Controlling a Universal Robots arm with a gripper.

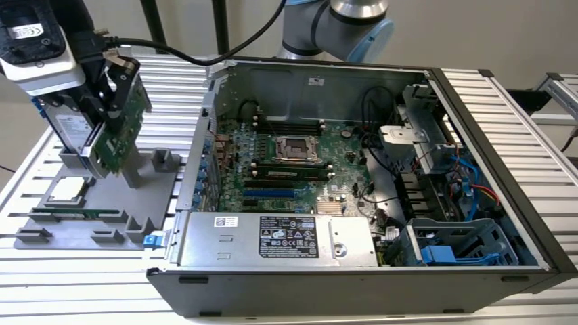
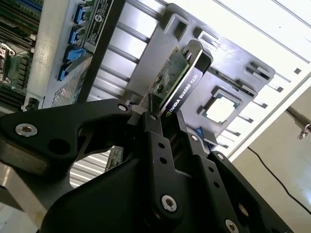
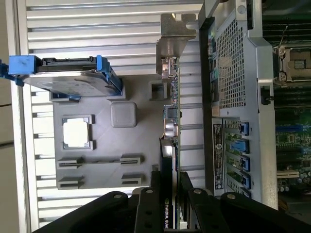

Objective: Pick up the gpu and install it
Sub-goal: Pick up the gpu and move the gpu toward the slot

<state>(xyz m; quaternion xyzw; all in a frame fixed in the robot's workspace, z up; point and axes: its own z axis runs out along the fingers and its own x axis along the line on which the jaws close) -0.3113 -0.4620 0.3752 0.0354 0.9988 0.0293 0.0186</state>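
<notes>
The gpu (image 1: pixel 119 139) is a green board with a black cooler and a silver end bracket (image 3: pixel 172 43). It hangs upright and a little tilted over the grey parts tray (image 1: pixel 54 217) at the exterior view's left. My gripper (image 1: pixel 108 108) is shut on its upper edge. In both wrist views the black fingers (image 2: pixel 154 133) clamp the card (image 2: pixel 175 82) from either side, with the gripper (image 3: pixel 167 196) above the tray (image 3: pixel 131 160). The card's lower edge is close to the tray's posts; I cannot tell whether it touches them.
A silver hard drive in a blue frame (image 3: pixel 68 80) stands in the tray just behind the card. A processor chip (image 3: pixel 77 132) lies in a tray pocket. The open computer case (image 1: pixel 474 115) lies to the exterior view's right, with motherboard (image 1: pixel 289 162) and power supply (image 1: pixel 271 240) exposed.
</notes>
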